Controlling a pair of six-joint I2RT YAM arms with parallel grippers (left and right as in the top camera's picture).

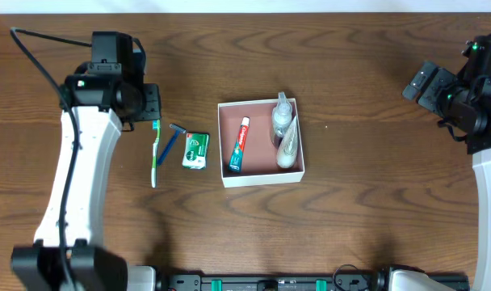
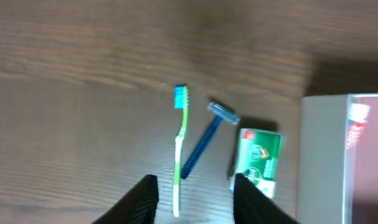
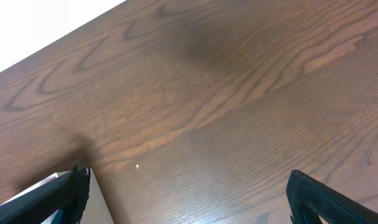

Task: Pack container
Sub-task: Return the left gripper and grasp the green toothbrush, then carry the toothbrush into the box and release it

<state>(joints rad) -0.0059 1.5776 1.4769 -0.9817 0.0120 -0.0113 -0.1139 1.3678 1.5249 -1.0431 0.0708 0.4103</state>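
Pink-brown inside with white walls, your container (image 1: pixel 260 121) sits at the middle of the desk (image 1: pixel 375 202), holding a toothpaste tube (image 1: pixel 240 146) and two pale bottles (image 1: pixel 282 117). Toward the left edge lie a green-and-white packet (image 1: pixel 195 150), a blue razor (image 1: pixel 172 141) and a green toothbrush (image 1: pixel 156 153). Your left fingers (image 2: pixel 145 199) hang spread apart over them, gripping nothing. Your right fingers (image 3: pixel 319 196) gape empty near the right edge.

the dark wood table (image 1: pixel 350 226) carries a toothbrush (image 1: pixel 156 153), razor (image 1: pixel 171 142), green-and-white packet (image 1: pixel 196 150) and the container (image 1: pixel 262 179).
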